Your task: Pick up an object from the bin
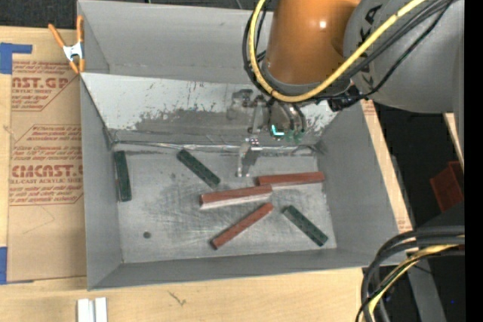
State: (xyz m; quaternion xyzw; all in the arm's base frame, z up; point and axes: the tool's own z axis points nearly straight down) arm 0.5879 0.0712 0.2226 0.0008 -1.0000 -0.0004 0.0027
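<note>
Just right of centre, the claw [244, 162] hangs low in the bin [151, 34], between a dark green bar [198, 167] and a reddish bar [290, 179]. Whether it is spread or pressed together, I cannot tell.

Red print on cardboard [34, 132] at L: "CAST.GP", "CAST ACRYLIC".

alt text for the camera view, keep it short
The claw hangs over the grey bin's middle, between a dark green bar and a red bar. Two more red bars and two more green bars lie scattered around.
</note>
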